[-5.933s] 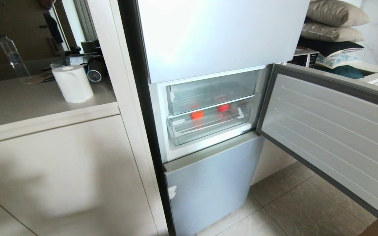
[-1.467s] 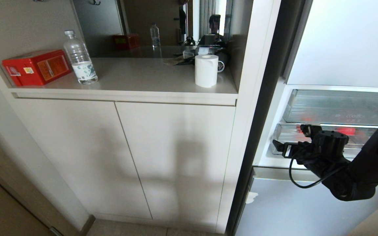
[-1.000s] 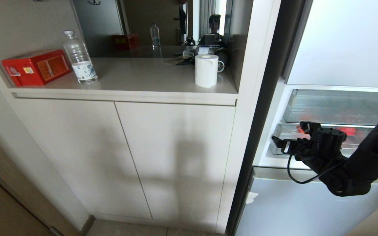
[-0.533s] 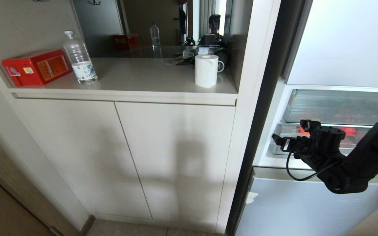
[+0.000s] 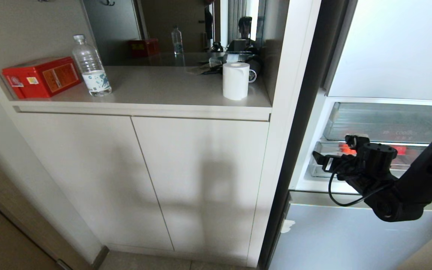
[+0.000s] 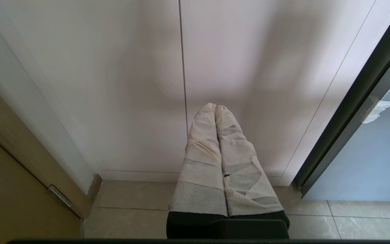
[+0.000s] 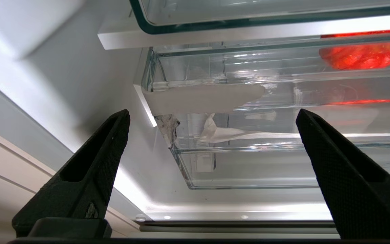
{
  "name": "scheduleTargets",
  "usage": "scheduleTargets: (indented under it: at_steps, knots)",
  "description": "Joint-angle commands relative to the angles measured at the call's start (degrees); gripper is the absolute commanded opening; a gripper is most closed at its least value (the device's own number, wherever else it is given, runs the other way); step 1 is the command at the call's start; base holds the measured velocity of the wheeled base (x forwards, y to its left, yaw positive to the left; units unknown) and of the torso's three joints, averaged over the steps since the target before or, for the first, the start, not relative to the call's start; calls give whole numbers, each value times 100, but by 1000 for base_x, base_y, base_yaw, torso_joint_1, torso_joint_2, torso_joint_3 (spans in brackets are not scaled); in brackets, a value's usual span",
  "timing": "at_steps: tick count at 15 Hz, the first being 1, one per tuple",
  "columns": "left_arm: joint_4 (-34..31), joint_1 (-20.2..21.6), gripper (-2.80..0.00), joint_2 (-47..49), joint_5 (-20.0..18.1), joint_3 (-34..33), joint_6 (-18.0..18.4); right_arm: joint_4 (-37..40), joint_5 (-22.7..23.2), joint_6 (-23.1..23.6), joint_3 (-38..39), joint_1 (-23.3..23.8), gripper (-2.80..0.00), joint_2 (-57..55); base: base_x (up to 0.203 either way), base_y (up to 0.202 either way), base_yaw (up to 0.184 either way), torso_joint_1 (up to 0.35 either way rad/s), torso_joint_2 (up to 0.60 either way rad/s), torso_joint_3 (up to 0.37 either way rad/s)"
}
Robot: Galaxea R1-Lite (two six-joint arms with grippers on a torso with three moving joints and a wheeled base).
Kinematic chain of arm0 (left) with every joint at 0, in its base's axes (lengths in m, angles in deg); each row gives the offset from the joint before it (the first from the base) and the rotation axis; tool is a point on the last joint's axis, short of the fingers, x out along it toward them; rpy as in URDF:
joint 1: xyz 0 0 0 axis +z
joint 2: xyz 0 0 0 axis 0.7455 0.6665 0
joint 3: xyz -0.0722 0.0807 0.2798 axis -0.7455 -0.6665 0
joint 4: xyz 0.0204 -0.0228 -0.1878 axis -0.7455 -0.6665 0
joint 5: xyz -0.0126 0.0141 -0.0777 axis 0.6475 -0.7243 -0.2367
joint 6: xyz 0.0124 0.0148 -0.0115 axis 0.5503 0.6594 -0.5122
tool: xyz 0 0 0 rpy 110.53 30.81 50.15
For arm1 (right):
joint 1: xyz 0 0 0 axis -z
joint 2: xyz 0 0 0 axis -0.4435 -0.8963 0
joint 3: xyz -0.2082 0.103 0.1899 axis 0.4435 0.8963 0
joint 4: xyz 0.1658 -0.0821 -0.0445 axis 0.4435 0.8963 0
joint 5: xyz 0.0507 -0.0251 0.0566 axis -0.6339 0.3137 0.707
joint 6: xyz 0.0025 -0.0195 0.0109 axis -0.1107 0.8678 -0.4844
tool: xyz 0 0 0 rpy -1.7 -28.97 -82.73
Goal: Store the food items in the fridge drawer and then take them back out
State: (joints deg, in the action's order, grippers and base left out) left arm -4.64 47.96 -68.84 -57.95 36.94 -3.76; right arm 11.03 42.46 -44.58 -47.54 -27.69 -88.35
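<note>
While the round, glossy red fruit lies inside the clear plastic fridge drawer, beyond and to one side of the right gripper, that gripper faces the drawer's taped corner with jaws fully spread, holding nothing. Left gripper, pressed closed and empty, faces white cabinet doors.

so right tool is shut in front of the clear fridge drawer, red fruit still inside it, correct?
Not shut. The right wrist view shows the right tool with its fingers spread wide, nothing between them. The rest holds: it sits in front of the clear fridge drawer, and the red fruit shows through the drawer's front wall.
</note>
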Motion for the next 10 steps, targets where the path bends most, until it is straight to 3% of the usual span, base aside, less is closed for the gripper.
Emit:
scheduleTargets:
  at_steps: [1, 10]
  knots:
    - [-1, -2, -280, 0, 4, 2, 2, -42, -2, 9, 70, -4, 0, 79, 0, 0, 0, 0, 0, 0]
    - [-1, -2, -280, 0, 4, 2, 2, -42, 1, 5, -31, -13, 0, 88, 0, 0, 0, 0, 0, 0]
